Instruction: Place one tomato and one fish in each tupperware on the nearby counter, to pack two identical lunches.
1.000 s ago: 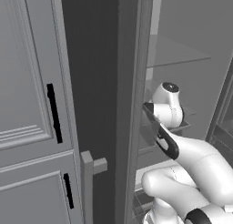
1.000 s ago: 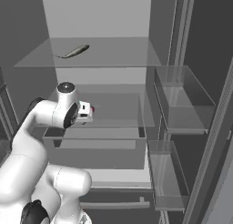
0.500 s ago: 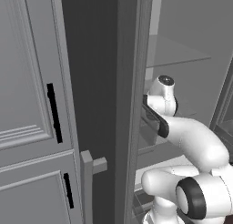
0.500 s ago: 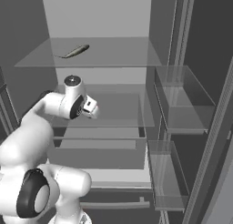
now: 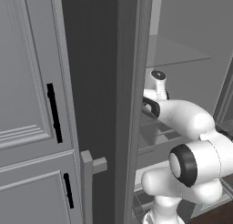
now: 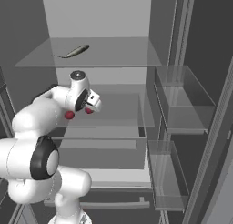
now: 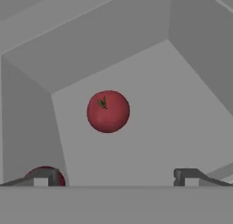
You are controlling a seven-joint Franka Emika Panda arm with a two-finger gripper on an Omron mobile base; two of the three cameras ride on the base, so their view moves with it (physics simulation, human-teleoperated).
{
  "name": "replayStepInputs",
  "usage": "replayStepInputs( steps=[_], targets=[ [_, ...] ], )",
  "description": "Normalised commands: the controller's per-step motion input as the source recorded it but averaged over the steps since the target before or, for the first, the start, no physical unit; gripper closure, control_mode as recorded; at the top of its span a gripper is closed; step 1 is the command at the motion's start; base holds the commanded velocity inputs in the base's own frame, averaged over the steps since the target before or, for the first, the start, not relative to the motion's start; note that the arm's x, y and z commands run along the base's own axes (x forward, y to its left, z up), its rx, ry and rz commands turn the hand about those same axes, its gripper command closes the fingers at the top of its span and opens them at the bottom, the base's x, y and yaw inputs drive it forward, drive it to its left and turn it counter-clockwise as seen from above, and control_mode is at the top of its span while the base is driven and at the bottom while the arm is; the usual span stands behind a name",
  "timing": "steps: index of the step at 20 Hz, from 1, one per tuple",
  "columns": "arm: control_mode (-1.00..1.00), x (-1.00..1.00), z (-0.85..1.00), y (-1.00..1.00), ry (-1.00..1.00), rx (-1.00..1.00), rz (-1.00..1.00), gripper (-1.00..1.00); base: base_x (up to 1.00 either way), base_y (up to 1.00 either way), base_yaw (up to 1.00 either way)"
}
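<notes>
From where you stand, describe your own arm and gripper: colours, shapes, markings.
The arm is glossy white, built of rounded bulbous links with dark ring-shaped joints and a dark round cap on top. The gripper ends in two small dark finger tips.

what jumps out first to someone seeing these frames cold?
The red tomato sitting dead centre in the hand view in a grey fridge drawer, with the open gripper aimed at it and a second tomato peeking behind one fingertip. In the right base view, the white arm reaches into the open fridge, and a lone fish lies on the top glass shelf.
</notes>
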Motion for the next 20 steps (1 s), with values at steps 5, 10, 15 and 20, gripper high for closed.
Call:
replayStepInputs(
  steps=[5, 10, 15, 20],
  targets=[
    [-1.00, 0.28, -0.22, 0.04, 0.00, -0.01, 0.00, -1.00, 0.00, 0.00, 0.00],
    [-1.00, 0.30, -0.33, 0.11, 0.00, -0.03, 0.00, -1.00, 0.00, 0.00, 0.00],
    [-1.00, 0.46, -0.12, 0.07, 0.01, -0.04, 0.00, -1.00, 0.00, 0.00, 0.00],
    [-1.00, 0.37, -0.20, 0.00, 0.05, -0.05, 0.00, -1.00, 0.00, 0.00, 0.00]
  ],
)
